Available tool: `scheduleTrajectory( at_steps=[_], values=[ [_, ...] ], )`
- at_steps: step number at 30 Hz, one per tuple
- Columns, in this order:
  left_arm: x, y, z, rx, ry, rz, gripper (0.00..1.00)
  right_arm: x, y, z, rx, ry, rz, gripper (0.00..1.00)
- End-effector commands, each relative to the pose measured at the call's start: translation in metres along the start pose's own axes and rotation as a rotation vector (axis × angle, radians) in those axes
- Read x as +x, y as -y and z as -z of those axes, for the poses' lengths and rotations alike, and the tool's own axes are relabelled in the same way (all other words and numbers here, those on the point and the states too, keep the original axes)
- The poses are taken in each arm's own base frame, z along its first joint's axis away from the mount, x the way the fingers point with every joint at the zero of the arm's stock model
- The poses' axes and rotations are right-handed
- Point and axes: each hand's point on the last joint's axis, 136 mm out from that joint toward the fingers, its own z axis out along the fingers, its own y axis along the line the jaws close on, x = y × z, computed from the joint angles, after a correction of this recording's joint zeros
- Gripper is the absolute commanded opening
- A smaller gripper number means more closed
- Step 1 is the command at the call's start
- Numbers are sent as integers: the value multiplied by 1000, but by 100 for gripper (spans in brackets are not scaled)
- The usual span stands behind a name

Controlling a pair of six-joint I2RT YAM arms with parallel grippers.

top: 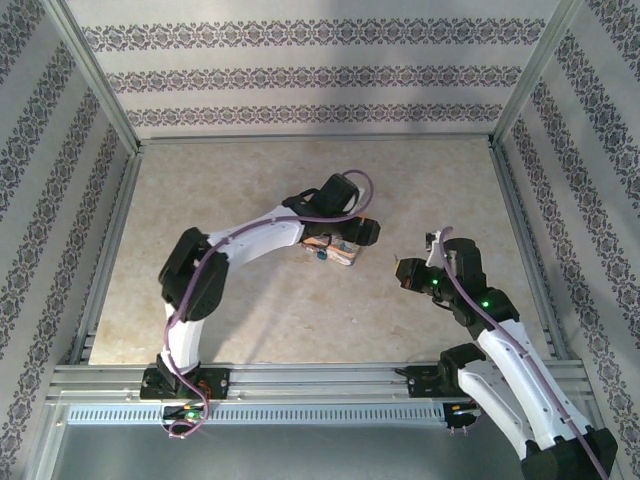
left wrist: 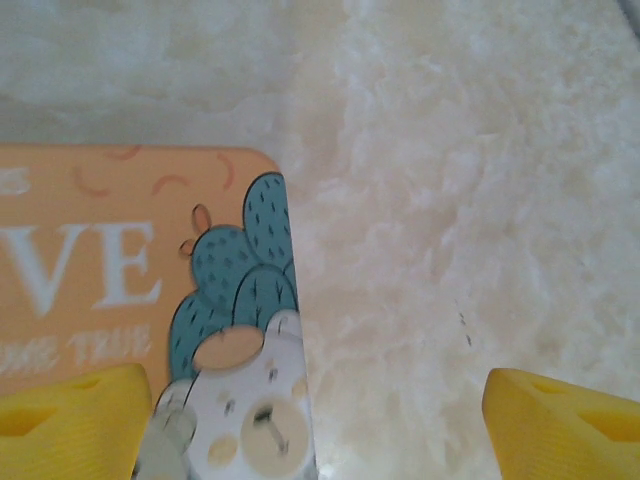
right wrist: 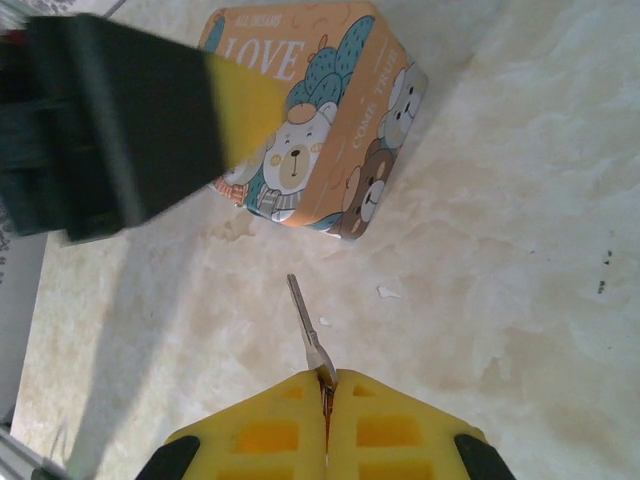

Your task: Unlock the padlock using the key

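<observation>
I have the orange box lying flat on the desk [top: 250, 310], near the middle of the top view. The left pincer [top: 345, 240] is bent down over it. The right pincer [top: 402, 272] sits to its right in that frame, pointing left towards it and apart from it.

On the left wrist camera the left pincer [left wrist: 320, 430] is spread wide. One yellow fingertip [left wrist: 70, 430] is at the bottom left, over the box's [left wrist: 130, 270] orange face. The other is at the bottom right, over bare desk [left wrist: 450, 150] and well apart from the block. The box fills the left of that frame, with its white lettering and a teal cactus beside a pale bear. Its right edge runs down between the two tips. I cannot tell whether the left tip is touching it.

On the right wrist camera the right pincer [right wrist: 327, 400] at the bottom centre is pressed together on the key [right wrist: 305, 330]. The thin silvery shaft sticks up out of the seam between the yellow pads, leaning slightly left. Its tip points towards the box [right wrist: 320, 120] at the upper centre and is clear of the box's near corner. A dark finger [right wrist: 150, 110] of the left pincer, with a yellow pad, crosses the upper left and overlaps the box's left side. I can read "LOVE" on the top face, and there are bears on the top face and the sides.
</observation>
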Motion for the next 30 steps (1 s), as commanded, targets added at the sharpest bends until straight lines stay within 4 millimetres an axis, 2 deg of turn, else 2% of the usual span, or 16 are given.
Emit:
scheduleTrajectory(
  at_steps=[1,6,8,12,14,22,30],
  values=[
    [-31,-4,53,39,166,-18,87,-3,-10,-5,-65,-8,23,0],
    [-13,-36,90,59,254,36,87,-11,-24,-17,-132,-22,59,0],
    [-4,-48,100,53,298,49,87,-13,-29,-24,-161,-34,75,0],
    [24,-70,107,42,330,81,87,-16,-40,-44,-218,-55,109,0],
    [38,-78,105,27,312,104,87,-17,-45,-54,-235,-74,132,0],
    [78,-87,85,48,212,155,86,-26,-60,-93,-252,-159,179,0],
    [89,-89,64,64,149,175,81,-40,-68,-129,-248,-199,170,0]
  ],
)
